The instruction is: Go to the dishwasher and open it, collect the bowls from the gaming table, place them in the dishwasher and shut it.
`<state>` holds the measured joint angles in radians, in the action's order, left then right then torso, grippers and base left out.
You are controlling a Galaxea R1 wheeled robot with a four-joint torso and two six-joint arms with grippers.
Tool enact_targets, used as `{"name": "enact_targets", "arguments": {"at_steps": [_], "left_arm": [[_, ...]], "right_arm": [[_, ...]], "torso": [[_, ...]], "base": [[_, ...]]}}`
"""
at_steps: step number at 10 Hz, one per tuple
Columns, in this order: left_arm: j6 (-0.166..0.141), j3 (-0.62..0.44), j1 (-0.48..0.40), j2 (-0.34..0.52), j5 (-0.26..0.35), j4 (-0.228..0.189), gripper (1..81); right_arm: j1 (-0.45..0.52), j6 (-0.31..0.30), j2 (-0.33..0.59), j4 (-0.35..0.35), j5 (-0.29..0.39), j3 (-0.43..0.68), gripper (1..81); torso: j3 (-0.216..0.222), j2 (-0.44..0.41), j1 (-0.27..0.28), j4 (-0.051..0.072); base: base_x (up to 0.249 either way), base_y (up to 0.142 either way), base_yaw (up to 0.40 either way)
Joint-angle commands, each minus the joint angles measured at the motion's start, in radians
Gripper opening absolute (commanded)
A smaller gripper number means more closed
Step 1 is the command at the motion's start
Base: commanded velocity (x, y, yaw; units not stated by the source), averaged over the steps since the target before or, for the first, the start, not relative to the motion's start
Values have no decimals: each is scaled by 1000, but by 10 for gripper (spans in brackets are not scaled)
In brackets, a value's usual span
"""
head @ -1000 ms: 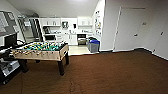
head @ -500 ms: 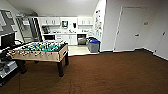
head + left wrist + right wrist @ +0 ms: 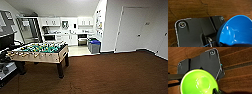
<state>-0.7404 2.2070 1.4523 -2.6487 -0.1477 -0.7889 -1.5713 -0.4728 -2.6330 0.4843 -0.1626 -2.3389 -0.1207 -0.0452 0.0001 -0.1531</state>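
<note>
A blue bowl (image 3: 238, 30) shows large in the left wrist view, above the brown floor, with my left gripper (image 3: 226, 45) shut on its rim. In the right wrist view a light green bowl (image 3: 199, 82) hangs over the floor, and my right gripper (image 3: 216, 91) is shut on its edge. Far ahead in the head view, the kitchen has a steel-fronted unit under the counter that looks like the dishwasher (image 3: 82, 40); I cannot tell whether its door is open. The gaming table is in view at the left.
A table-football table (image 3: 40, 53) with a green field stands at the left on brown carpet (image 3: 112, 75). Blue-lidded bins (image 3: 94, 46) sit at the kitchen entrance. A white door (image 3: 130, 30) is on the right wall, and a dark shelf unit (image 3: 6, 65) stands at the far left.
The whole head view has shifted slightly: the camera has come a little closer to the kitchen and the table-football table.
</note>
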Motion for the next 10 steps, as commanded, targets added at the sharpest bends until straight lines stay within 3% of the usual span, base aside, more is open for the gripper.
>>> {"name": "enact_targets", "arguments": {"at_steps": [1, 6, 10], "left_arm": [[-4, -16, -54, 13, 17, -4, 10], [-4, -16, -54, 13, 17, -6, 10], [-4, -16, -54, 15, 17, -6, 10]], "right_arm": [[32, 0, 43, 13, 43, -5, 10], [32, 0, 43, 17, 43, -5, 10], [33, 0, 43, 19, 43, -5, 10]], "torso": [[0, 0, 0, 0], [0, 0, 1, 0], [0, 0, 1, 0]], "base": [[194, -117, 0], [194, -116, 0], [191, -17, 0]]}}
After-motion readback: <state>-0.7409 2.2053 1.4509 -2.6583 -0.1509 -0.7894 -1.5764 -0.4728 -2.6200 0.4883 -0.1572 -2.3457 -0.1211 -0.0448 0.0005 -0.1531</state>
